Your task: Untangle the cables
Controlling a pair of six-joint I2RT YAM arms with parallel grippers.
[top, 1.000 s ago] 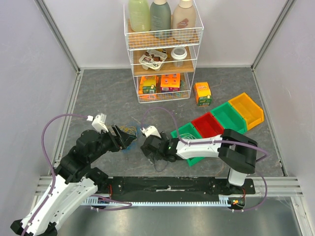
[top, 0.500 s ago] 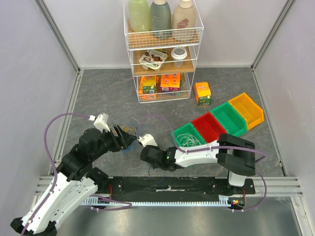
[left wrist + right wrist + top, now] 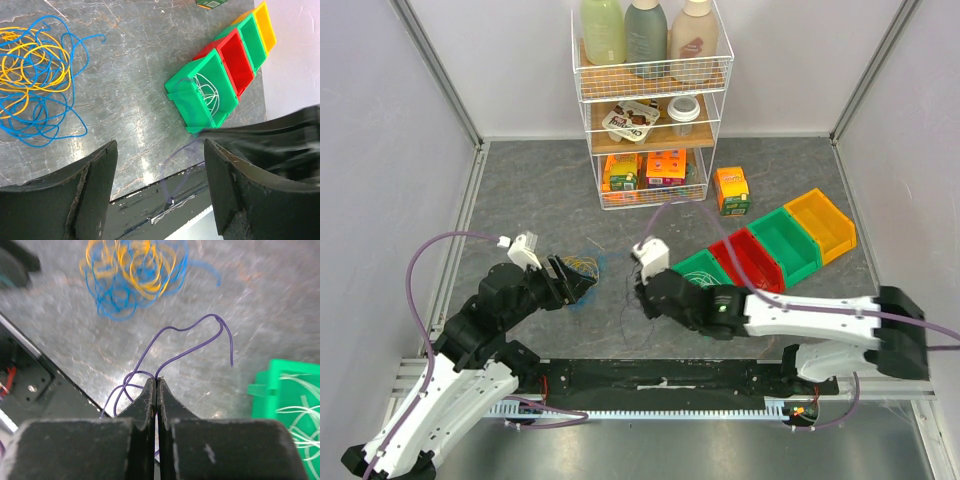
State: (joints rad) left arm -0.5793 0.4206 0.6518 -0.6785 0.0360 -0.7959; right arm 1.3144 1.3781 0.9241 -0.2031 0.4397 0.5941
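Observation:
A tangle of blue and yellow cables (image 3: 582,267) (image 3: 35,75) (image 3: 132,270) lies on the grey table. My left gripper (image 3: 570,277) (image 3: 160,190) hovers beside it, open, with nothing between its fingers. My right gripper (image 3: 642,297) (image 3: 157,382) is shut on a thin dark purple cable (image 3: 190,342) (image 3: 623,325), which loops out from its tips above the table, clear of the tangle. A white cable (image 3: 207,92) (image 3: 295,410) is coiled in the nearest green bin (image 3: 705,275) (image 3: 185,87).
A row of bins runs to the right: green, red (image 3: 741,252), green (image 3: 783,238), yellow (image 3: 823,222). A wire shelf rack (image 3: 650,110) with bottles and boxes stands at the back, an orange box (image 3: 731,189) beside it. The black base plate (image 3: 660,378) lines the near edge.
My right gripper has shut on the purple cable and drawn it up, its arm swinging out. The left arm has barely moved.

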